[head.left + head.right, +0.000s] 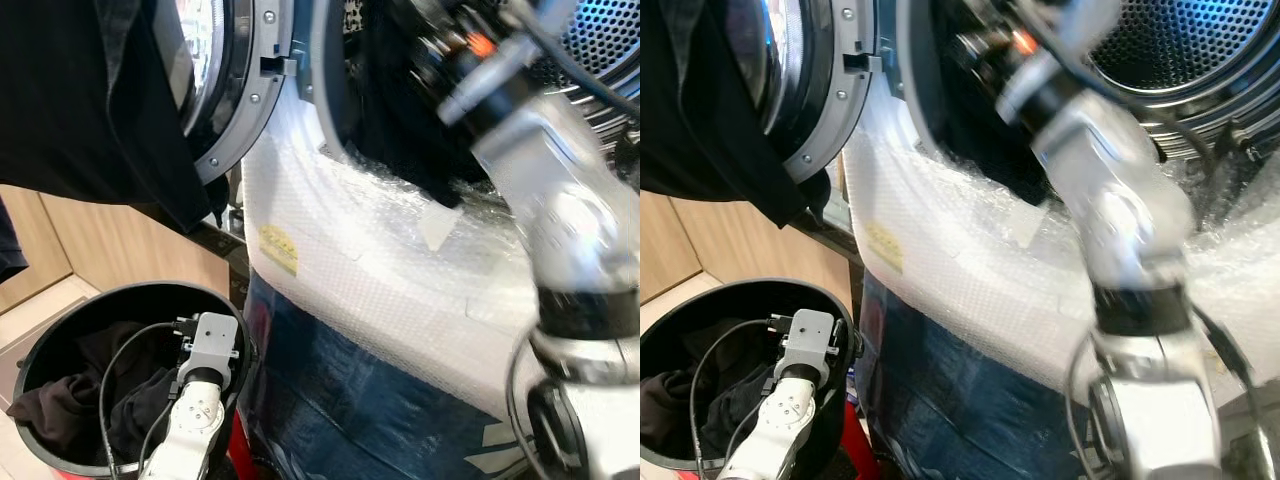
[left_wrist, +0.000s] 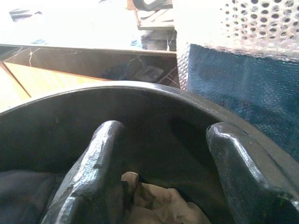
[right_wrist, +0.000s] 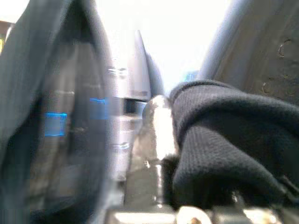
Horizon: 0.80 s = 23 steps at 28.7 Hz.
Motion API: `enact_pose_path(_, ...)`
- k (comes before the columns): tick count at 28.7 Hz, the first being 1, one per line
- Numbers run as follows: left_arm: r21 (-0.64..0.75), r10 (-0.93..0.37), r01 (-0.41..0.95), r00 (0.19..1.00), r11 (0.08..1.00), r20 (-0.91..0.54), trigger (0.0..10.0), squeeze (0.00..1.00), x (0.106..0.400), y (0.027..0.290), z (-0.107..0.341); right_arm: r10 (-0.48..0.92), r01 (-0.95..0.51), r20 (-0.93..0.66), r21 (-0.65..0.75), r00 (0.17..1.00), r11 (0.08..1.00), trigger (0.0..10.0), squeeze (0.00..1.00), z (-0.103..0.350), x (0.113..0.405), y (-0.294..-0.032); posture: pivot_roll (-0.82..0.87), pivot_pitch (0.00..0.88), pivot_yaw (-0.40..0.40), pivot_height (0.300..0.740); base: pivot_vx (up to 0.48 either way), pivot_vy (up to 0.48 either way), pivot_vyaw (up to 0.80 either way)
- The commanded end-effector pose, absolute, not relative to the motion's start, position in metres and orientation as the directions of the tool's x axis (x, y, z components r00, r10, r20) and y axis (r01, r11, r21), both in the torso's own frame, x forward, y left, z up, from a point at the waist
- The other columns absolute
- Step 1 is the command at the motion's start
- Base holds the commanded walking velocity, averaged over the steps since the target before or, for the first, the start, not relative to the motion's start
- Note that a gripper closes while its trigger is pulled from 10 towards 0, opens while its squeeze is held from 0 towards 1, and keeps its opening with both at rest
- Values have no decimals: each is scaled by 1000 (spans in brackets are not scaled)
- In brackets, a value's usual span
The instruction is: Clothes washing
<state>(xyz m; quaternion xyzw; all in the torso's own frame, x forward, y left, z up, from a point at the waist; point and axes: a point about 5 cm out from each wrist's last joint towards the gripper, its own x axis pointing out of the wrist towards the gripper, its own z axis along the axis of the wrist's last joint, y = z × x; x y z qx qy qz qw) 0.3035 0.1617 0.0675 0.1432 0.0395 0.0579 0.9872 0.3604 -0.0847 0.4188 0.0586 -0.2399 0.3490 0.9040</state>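
Black fabric, a dark garment [image 3: 224, 149], is pinched by the right gripper [image 3: 187, 186] at the washing machine drum [image 1: 1170, 45] opening; another dark garment [image 1: 90, 100] is draped over the open door [image 1: 235, 90]. The left gripper [image 2: 163, 168] is held spread inside the black laundry basket [image 1: 150, 297], above dark clothes [image 1: 60, 405].

Home laundry: washing machine [image 1: 420, 300], basket [image 1: 60, 330]

I see a small yellow label [image 1: 279, 249] on the bubble-wrapped washer front [image 1: 400, 290], left of centre; I can't read its print.
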Motion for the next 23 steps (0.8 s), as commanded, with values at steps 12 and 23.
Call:
enact_pose_path(12, 287, 111, -89, 992, 954, -64, 10000, 0, 303, 159, 66, -218, 193, 346, 105, 913, 976, 0, 0, 451, 402, -183, 50, 0, -164, 740, 0, 0, 0)
enact_pose_path(23, 273, 137, -115, 989, 955, -61, 10000, 0, 301, 160, 67, -217, 203, 314, 78, 924, 976, 10000, 0, 441, 405, -189, 54, 0, -164, 740, 0, 0, 0)
